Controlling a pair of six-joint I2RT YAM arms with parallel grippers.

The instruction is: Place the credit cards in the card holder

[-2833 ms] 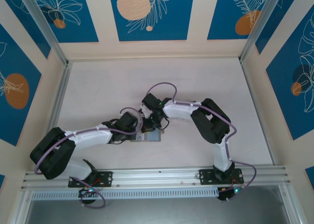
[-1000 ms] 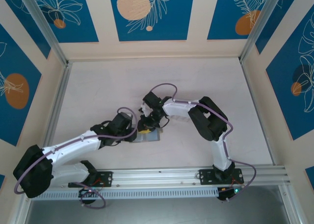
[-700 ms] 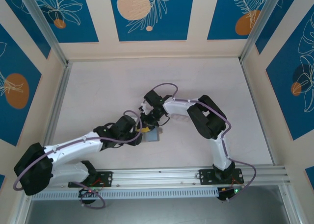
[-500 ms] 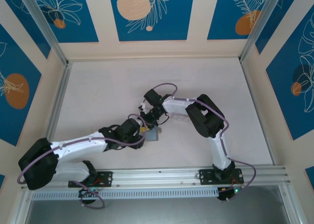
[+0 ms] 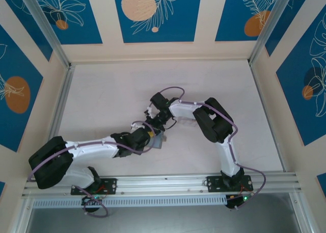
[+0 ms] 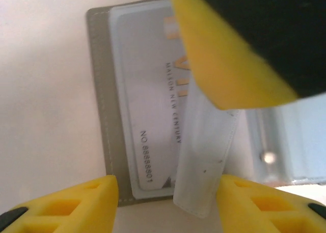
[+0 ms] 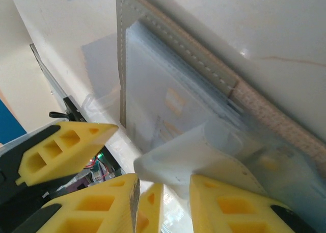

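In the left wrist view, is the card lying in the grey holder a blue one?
No, the card in the card holder is white-grey with dark printed lettering and a number on it.

Two white-and-black arms (image 5: 91, 149) on a rail.
White link shells, bulky black joint housings, a purple cable (image 5: 172, 88) looped along each, yellow fingers (image 6: 76, 202) with cut-out pockets, black bases (image 5: 99, 184) with green lights.

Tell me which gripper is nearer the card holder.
Right. The right gripper straddles the clear flap of the card holder; the left gripper hovers open at its edge.
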